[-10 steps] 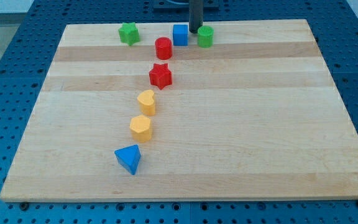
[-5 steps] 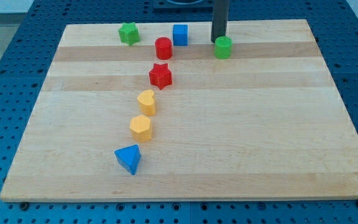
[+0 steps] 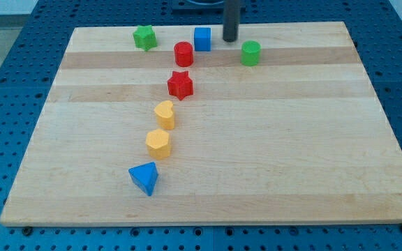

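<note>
A wooden board [image 3: 292, 139] lies on a blue perforated bench [image 3: 5, 84]. A straight dark rod comes down from the view's top. No claw shows in the view, only this rod, so it grasps nothing. The tip [image 3: 229, 39] rests on the board close to its top edge and touches no block.

Nearest to the tip are two blocks, one on each side. The green cylinder [image 3: 250, 53] stands near the tip, toward the view's right and a little toward the view's bottom, with bare wood between them. The blue cube [image 3: 202, 38] stands near the tip on the view's left, level with it and also apart from it.

Farther to the left of the tip and slightly lower in the view is the red cylinder [image 3: 183, 54], just beside the blue cube's lower left corner. Below that, still left of the tip, sits the red star [image 3: 180, 84]. The green star [image 3: 144, 37] is level with the tip but well to its left, near the board's top edge.

Well apart from the tip, a line of blocks runs toward the view's bottom left. First comes the yellow heart [image 3: 164, 113], then the yellow hexagon [image 3: 158, 143]. Last and farthest from the tip is the blue triangle [image 3: 144, 178].
</note>
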`<state>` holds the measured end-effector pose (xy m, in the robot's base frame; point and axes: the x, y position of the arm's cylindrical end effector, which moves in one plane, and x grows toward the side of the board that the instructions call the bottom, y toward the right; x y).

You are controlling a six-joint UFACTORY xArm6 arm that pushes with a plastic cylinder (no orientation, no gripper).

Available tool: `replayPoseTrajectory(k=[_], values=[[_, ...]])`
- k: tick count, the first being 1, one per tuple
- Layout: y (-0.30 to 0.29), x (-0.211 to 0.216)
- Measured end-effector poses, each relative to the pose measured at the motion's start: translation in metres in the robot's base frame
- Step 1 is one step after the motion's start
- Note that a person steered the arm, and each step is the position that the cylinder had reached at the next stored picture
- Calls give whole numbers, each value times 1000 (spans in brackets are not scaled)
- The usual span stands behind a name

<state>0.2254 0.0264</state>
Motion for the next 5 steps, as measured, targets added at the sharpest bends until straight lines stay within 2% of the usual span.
replayPoseTrajectory(k=[4,5], values=[[-49,-5],[-8,-5]])
